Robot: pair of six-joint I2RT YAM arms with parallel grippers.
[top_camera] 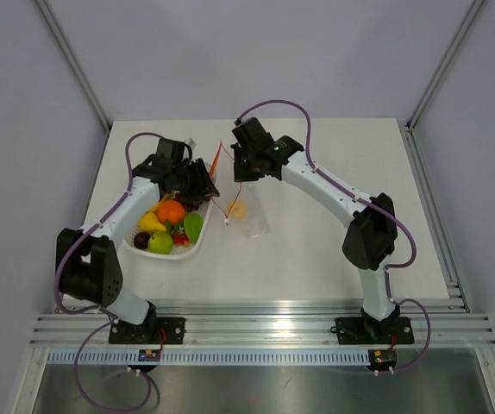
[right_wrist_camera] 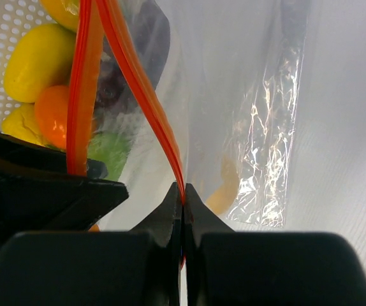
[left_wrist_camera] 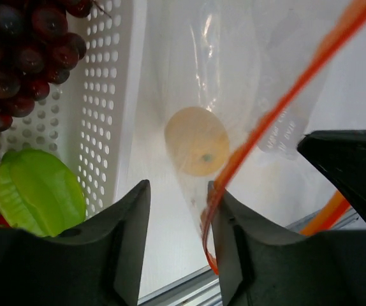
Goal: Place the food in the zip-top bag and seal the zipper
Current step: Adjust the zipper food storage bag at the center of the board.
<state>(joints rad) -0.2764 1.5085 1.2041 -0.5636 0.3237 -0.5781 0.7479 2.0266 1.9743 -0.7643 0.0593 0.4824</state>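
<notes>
The clear zip-top bag point(top_camera: 251, 217) is held up off the table between the two grippers. A pale round piece of food point(top_camera: 238, 210) lies inside it and also shows in the left wrist view point(left_wrist_camera: 197, 141). My right gripper point(right_wrist_camera: 183, 203) is shut on one lip of the red-orange zipper point(right_wrist_camera: 146, 95); the other lip point(right_wrist_camera: 78, 95) runs to the left. In the top view my right gripper point(top_camera: 244, 170) is above the bag. My left gripper point(left_wrist_camera: 178, 191) is open, and the zipper strip point(left_wrist_camera: 278, 108) rests against the inner face of its right finger. In the top view my left gripper point(top_camera: 199, 184) is over the basket's far end.
The white perforated oval basket point(top_camera: 197, 246) stands left of the bag and holds an orange point(top_camera: 171, 210), a green apple point(top_camera: 160, 242), a green starfruit point(left_wrist_camera: 39, 191) and dark grapes point(left_wrist_camera: 17, 57). Bare table lies to the right and front.
</notes>
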